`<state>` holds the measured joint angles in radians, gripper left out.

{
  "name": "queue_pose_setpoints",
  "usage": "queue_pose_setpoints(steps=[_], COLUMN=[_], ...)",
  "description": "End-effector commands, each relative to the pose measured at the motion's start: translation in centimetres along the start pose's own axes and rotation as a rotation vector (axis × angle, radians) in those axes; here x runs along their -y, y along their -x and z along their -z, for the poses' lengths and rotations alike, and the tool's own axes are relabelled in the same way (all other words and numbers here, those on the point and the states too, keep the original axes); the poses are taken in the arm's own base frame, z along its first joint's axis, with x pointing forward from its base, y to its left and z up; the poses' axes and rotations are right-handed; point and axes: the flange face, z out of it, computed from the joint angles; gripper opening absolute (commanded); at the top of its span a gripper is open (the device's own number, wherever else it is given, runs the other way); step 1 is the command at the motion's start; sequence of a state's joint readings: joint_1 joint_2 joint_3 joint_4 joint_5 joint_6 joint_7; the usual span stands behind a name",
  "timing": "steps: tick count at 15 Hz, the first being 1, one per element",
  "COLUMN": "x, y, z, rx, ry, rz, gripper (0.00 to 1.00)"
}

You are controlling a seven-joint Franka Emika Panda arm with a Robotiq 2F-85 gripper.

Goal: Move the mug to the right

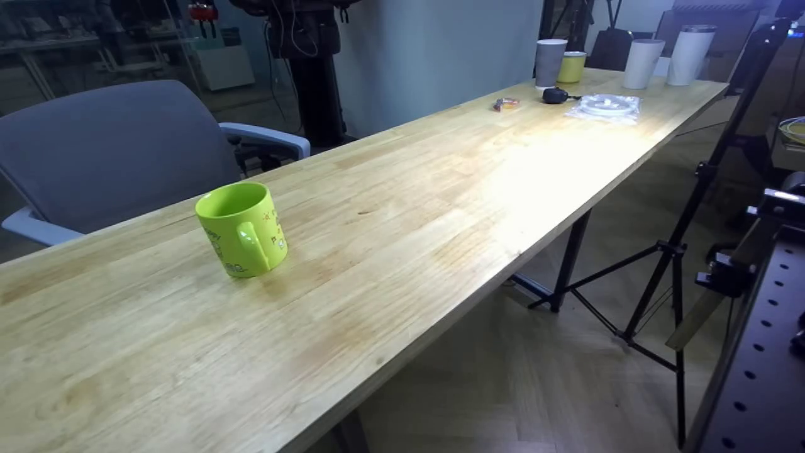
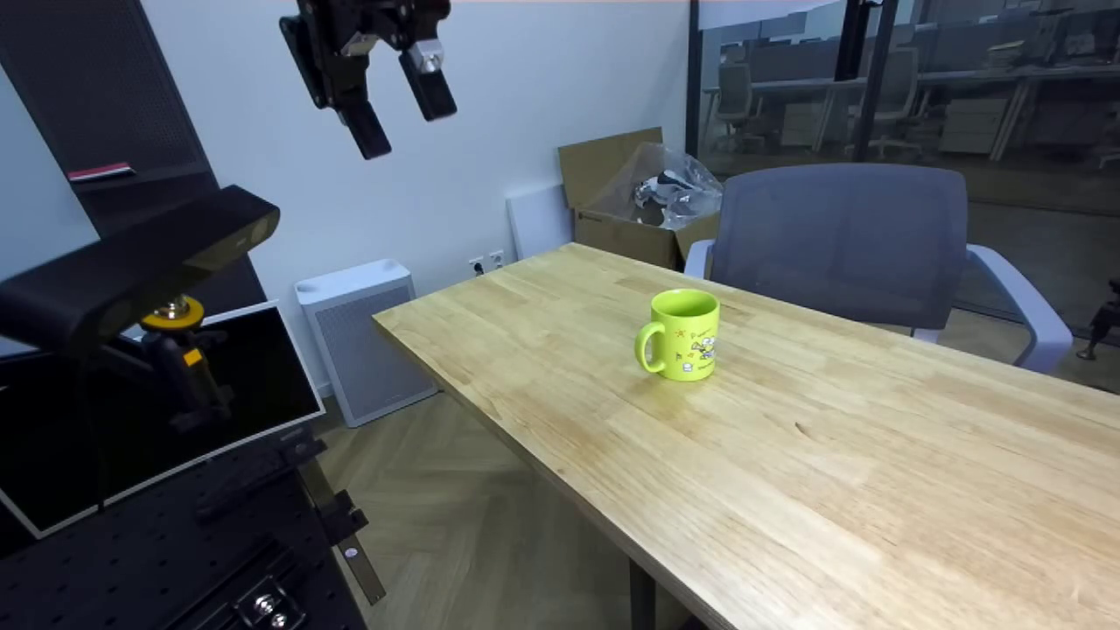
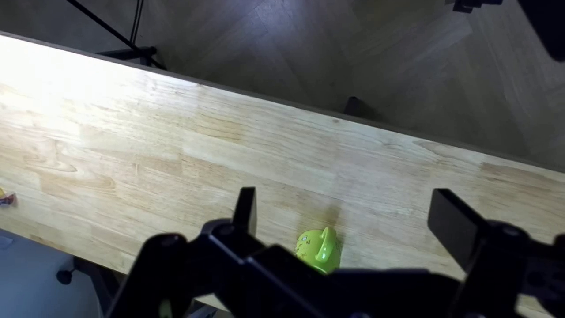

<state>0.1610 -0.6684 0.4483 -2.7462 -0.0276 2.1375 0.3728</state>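
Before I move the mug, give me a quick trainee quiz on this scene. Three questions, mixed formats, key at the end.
1. True or false: the gripper is holding the mug.
2. Pick one. How does the mug stand on the table?
A) on its side
B) upright
C) upside down
3. Fill in the blank: in both exterior views, a grey-backed ____ stands beyond the far edge of the table.

Key:
1. False; the gripper is open, and the mug is apart from it, on the table.
2. B
3. chair
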Motion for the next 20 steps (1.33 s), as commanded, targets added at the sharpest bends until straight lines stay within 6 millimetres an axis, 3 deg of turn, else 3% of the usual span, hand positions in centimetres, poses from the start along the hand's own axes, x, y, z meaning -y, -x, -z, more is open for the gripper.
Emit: queue_pose_setpoints(steps=[1,5,9,12,20], x=[0.2,0.6,0.2,-1.0,-6.8], y=[0.0,-2.1,-3.6,-4.4,-7.6], z=[-0.1,1.4,1.3,-0.1,-4.9], rx=[-0.111,-0.283,-0.319,-0.277,-0.16], ry=[-0.014,-0.067,-0.186,-0.236,-0.218], rz=[-0.043,-0.068,-0.092,-0.154,-0.298], gripper=[1.0,1.0,1.0,1.0,1.0])
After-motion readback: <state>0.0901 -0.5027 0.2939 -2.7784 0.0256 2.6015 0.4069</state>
